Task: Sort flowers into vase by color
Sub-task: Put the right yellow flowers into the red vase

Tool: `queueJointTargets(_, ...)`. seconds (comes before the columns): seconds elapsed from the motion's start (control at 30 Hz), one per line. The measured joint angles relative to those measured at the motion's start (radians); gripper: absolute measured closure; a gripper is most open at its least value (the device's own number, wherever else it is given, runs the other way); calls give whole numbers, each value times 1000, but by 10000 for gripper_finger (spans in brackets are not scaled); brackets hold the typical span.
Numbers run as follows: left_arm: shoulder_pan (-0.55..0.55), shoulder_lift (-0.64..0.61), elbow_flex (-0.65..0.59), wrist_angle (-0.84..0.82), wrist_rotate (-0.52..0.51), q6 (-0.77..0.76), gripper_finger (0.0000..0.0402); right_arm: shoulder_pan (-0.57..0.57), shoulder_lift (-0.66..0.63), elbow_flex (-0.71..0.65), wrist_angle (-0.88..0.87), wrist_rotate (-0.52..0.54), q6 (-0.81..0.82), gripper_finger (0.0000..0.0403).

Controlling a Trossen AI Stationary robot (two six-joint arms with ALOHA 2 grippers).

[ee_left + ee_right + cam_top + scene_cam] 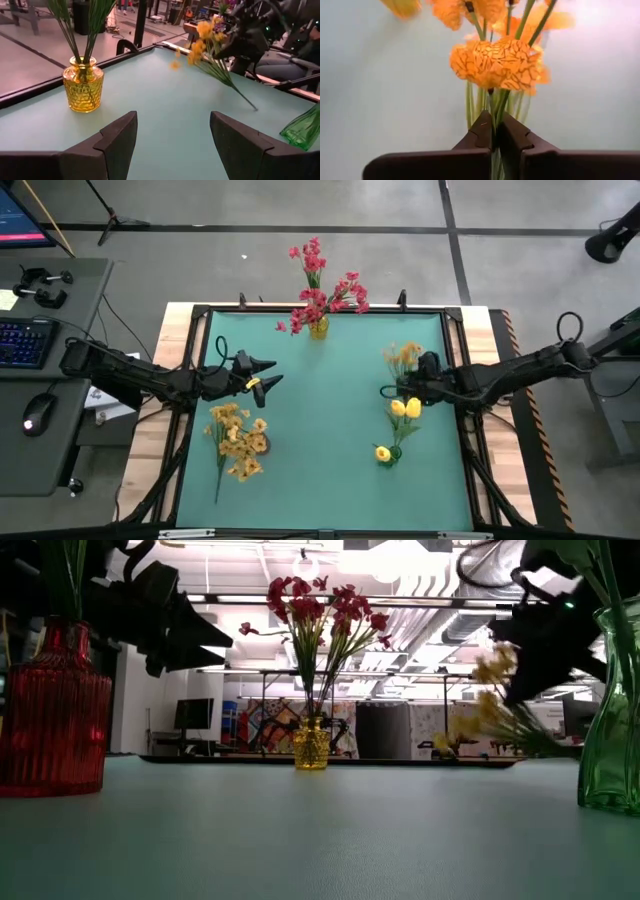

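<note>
My right gripper is shut on an orange-yellow flower spray above the table's right side; the spray is blurred. My left gripper hovers open over the table's left side with nothing between its fingers. Red-pink flowers stand in a yellow vase at the far edge. More orange-yellow blossoms are at the near left, by the red vase. Yellow buds stand in the green vase at the right. My right gripper pinches the spray's bundled green stems between its two fingers, just below the blossoms. The fingers lie across the stems. The spray is tilted, its stem end slanting down toward the table; whether that end touches the table I cannot tell.
A black frame runs round the teal table top. The middle of the table, between the three vases, is open surface. A desk with keyboard and mouse stands beyond the table's left edge.
</note>
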Motion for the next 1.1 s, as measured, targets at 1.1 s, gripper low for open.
queueJointTargets(1.1,41,175,360,207,392,236,163,-139,151,0,1632,-503,-1130,403)
